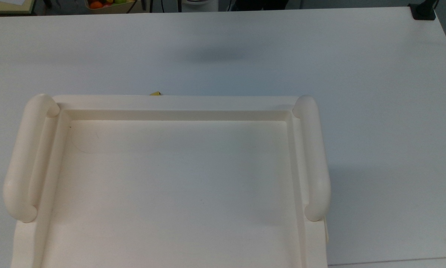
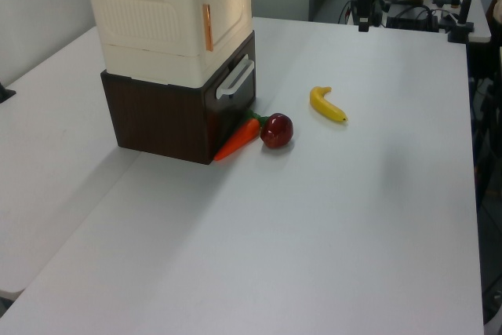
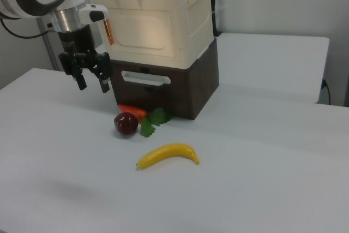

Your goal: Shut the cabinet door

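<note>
The cream cabinet (image 3: 155, 20) stands on a dark brown drawer unit (image 3: 169, 88) on the white tabletop (image 3: 245, 189). In the right view its front carries the cabinet door (image 3: 144, 31), a cream panel with a rounded rectangular window, lying flat and flush with the cabinet face. A copper-coloured fitting (image 3: 109, 32) runs up the door's edge at the right view's left. In the left view the same door (image 2: 227, 7) faces the left view's right, again flush, with the copper strip (image 2: 208, 27) at its near edge. The top view looks down into the cabinet's recessed top (image 1: 178, 193), with a thick tube rail (image 1: 21, 160) on the top view's left and another (image 1: 314, 160) on the top view's right.

The end effector (image 3: 91, 83) hangs in the air at the right view's left, just beside the cabinet's door corner and touching nothing; its two black fingers (image 3: 80, 79) are spread apart with only air between them. In the left view it (image 2: 364, 23) hangs over the far end of the tabletop, well apart from the cabinet.

On the tabletop in front of the drawer unit lie a carrot (image 3: 132, 111) with green leaves, a red apple (image 3: 126, 123) touching it, and a banana (image 3: 168, 155) a little further out.
</note>
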You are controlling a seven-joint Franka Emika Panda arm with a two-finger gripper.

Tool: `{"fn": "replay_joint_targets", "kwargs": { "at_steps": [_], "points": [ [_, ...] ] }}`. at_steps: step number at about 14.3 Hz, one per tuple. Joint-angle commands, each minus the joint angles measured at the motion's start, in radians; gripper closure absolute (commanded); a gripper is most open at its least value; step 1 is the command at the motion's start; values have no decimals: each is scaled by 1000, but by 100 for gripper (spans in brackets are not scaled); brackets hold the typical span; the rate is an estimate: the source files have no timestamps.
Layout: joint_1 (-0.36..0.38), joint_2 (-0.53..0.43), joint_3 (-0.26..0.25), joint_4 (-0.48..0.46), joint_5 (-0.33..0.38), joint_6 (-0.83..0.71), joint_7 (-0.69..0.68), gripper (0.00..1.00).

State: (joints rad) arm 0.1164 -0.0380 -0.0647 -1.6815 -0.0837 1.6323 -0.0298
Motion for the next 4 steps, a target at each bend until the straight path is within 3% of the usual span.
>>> {"fn": "replay_joint_targets", "kwargs": {
  "at_steps": [1,4],
  "points": [
    [19,-22,-17,-20,-4,-14,14,0],
    [17,-14,-17,0,1,-26,14,0]
  ]
}}
